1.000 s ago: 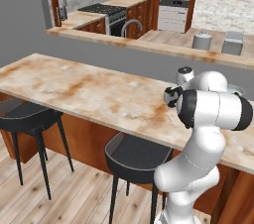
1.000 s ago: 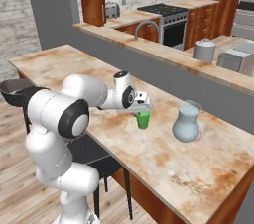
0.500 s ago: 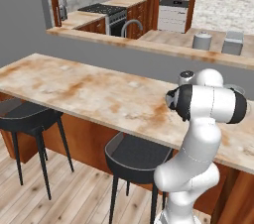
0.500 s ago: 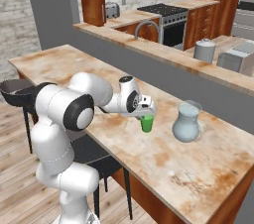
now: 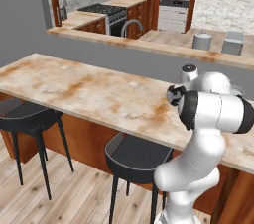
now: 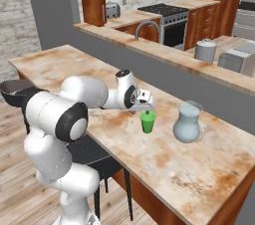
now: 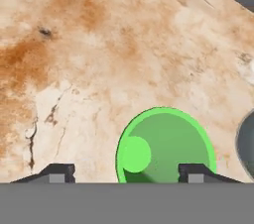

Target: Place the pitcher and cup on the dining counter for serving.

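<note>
stools: two black ones (image 5: 29, 114) tucked under the near edge of the tabletop; the left base view has both seats plain as day, the right base view mostly hides them behind the arm

tabletop: the long beige, rust-blotched dining tabletop (image 5: 84, 89); left base view gives you the whole bare left stretch of it, hand view just shows its stained surface up close

tool: the tool (image 6: 148, 103) sits right over the cup in the right base view. In the hand view the two dark fingertips (image 7: 57, 171) stand wide apart, one out to the left of the cup, the other over its mouth and not touching it, so it's spread and gripping nothing. In the left base view the arm's own bulk blocks it

cup: the little green cup (image 6: 147, 121) stands upright on the tabletop, about mid-depth toward its right end; the hand view looks straight down into its mouth (image 7: 166, 146)

pitcher: pale-blue glass pitcher (image 6: 188, 123) upright on the tabletop just beside the cup, on the cup's right, with a gap between them. The hand view only catches a dark sliver of it at its right edge (image 7: 246, 146)

back ledge: a grey canister (image 6: 204, 50) and a boxy grey thing (image 6: 236, 59) sit on the higher ledge behind; both base views have them
</note>
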Motion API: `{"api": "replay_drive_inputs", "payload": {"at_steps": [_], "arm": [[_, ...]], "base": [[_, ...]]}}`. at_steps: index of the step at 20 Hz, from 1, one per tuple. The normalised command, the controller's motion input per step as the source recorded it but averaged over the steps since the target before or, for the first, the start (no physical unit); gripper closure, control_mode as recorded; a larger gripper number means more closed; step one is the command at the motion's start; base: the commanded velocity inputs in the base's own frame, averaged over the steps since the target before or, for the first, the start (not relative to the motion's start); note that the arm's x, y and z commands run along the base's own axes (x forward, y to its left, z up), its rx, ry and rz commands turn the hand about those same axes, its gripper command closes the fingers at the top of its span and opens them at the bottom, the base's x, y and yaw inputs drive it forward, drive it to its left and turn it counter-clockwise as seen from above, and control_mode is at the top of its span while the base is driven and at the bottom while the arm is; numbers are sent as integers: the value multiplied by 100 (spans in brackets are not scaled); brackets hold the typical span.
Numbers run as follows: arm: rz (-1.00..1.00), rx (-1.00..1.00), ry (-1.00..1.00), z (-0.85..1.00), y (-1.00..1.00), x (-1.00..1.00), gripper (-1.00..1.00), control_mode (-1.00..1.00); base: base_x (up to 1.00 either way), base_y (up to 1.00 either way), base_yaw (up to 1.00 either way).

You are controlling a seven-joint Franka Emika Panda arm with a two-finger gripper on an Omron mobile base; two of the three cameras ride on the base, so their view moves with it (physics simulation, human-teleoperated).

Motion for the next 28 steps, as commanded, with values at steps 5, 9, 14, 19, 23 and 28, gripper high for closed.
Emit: {"api": "replay_drive_inputs", "payload": {"at_steps": [5, 9, 14, 19, 23, 28], "arm": [[-10, 0, -13, 71, 21, -32, -100, -100], [-7, 0, -16, 71, 32, -59, -100, -100], [-3, -2, -23, 65, 45, -96, -100, -100], [-1, -2, -27, 61, 46, -100, -100, -100], [0, -3, -29, 80, 36, -100, -100, -100], [2, -13, -48, 74, 41, -95, -100, -100]], "base": [[0, 0, 0], [0, 0, 0], [0, 0, 0], [0, 0, 0], [0, 0, 0], [0, 0, 0]]}}
